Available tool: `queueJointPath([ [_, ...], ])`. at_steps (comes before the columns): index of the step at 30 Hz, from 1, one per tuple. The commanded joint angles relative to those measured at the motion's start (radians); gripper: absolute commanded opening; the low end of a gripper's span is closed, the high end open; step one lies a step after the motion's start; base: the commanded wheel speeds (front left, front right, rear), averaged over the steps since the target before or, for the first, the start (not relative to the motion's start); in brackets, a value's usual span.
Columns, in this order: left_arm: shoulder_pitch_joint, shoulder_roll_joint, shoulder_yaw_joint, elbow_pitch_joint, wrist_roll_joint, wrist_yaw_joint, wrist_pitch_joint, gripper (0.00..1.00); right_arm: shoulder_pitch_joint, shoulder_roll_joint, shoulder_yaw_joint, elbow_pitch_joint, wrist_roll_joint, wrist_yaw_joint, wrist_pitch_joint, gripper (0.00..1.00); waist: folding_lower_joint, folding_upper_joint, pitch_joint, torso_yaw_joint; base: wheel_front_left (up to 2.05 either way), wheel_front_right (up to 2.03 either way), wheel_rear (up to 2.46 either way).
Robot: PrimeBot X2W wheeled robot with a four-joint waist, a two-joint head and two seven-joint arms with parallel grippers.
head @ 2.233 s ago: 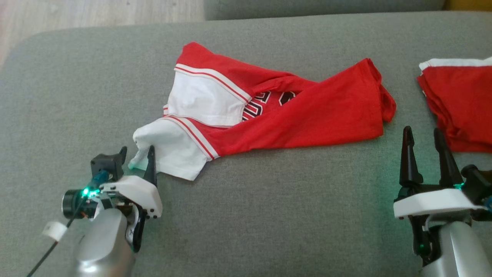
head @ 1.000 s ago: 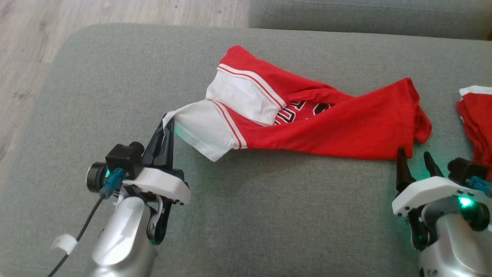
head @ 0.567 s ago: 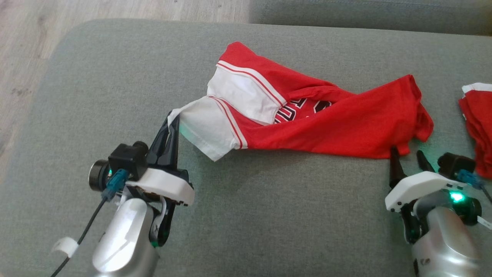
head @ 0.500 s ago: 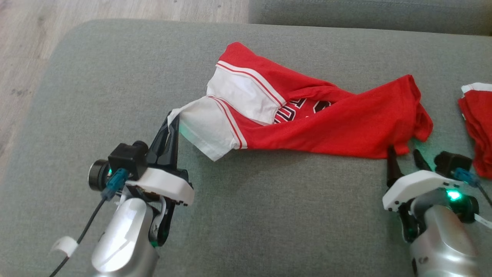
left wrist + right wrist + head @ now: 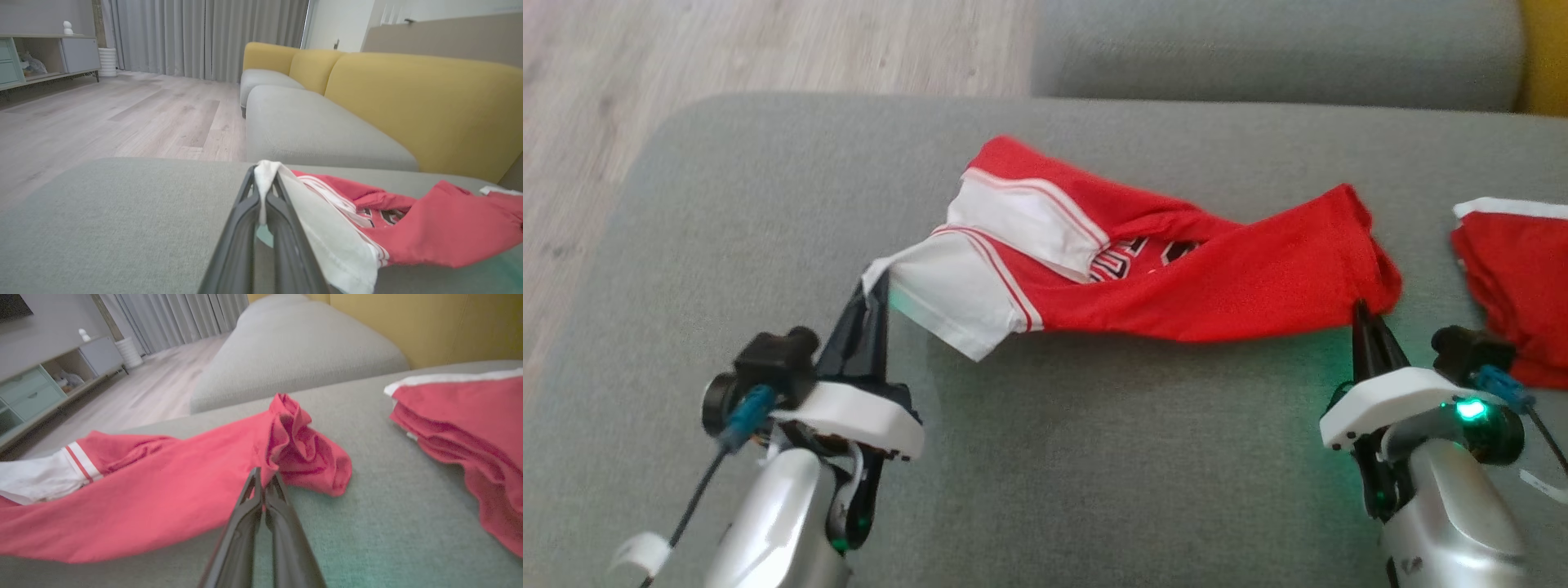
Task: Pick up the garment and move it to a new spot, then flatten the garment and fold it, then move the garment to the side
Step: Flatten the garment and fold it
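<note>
Soft, even daylight; I note only a faint shadow under the garment. Green indicator light tints the grey cushion nearby. Head view slightly motion-blurred. 2 wrist views soft in the foreground, with bowed edges.

A broad grey cushion spreads before me. At its far right lies a folded red pile with a white edge. Beyond the cushion I see another grey seat with a yellow backrest. Pale wooden floor runs to grey curtains, a low sideboard and a ribbed white cylinder.
</note>
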Motion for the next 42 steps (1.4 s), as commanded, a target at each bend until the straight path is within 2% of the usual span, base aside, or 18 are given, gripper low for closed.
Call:
queueJointPath([
  [1,-0.025,0.015,0.054,-0.057,-0.023,0.008,-0.016,0.0,-0.002,0.0,0.042,-0.084,0.021,-0.001,-0.009,0.0,0.0,0.0,-0.033,-0.024,0.0,0.0,0.0],
  [7,-0.023,0.007,0.117,-0.163,-0.106,0.015,-0.009,0.0,0.039,0.0,0.061,-0.376,0.041,-0.001,0.067,0.0,0.0,0.0,-0.086,-0.067,0.0,0.0,0.0],
  [14,-0.116,-0.009,0.193,-0.341,-0.191,0.041,0.001,0.0,0.02,-0.004,0.029,-0.74,0.038,-0.001,0.205,0.0,0.0,0.0,-0.107,-0.089,0.0,0.0,0.0],
  [15,-0.116,-0.009,0.193,-0.341,-0.191,0.041,0.001,0.0,0.02,-0.004,0.029,-0.74,0.038,-0.001,0.205,0.0,0.0,0.0,-0.107,-0.089,0.0,0.0,0.0],
  [20,-0.2,-0.019,0.208,-0.469,-0.226,0.055,0.023,0.0,-0.015,-0.023,0.03,-0.917,0.037,-0.001,0.282,0.0,0.0,0.0,-0.112,-0.095,0.0,0.0,0.0],
  [28,-0.226,-0.014,0.229,-0.686,-0.231,0.11,0.076,0.0,-0.007,-0.017,0.024,-1.132,0.027,-0.001,0.391,0.0,0.0,0.0,-0.097,-0.109,0.0,0.0,0.0],
  [32,-0.227,0.014,0.238,-0.704,-0.223,0.118,0.11,0.0,-0.015,-0.012,0.019,-1.166,0.018,-0.001,0.439,0.0,0.0,0.0,-0.065,-0.121,0.0,0.0,0.0],
  [36,-0.286,0.055,0.25,-0.632,-0.231,0.103,0.15,0.0,-0.079,-0.01,0.02,-1.095,0.032,-0.001,0.491,0.0,0.0,0.0,0.004,-0.137,0.0,0.0,0.0],
  [40,-0.468,0.096,0.265,-0.418,-0.266,0.059,0.186,0.0,-0.281,-0.053,0.034,-0.929,0.042,-0.001,0.507,0.0,0.0,0.0,0.138,-0.128,0.0,0.0,0.0],
  [42,-0.568,0.133,0.255,-0.297,-0.237,0.041,0.195,0.0,-0.384,-0.068,0.043,-0.828,0.049,-0.001,0.512,0.0,0.0,0.0,0.189,-0.124,0.0,0.0,0.0],
])
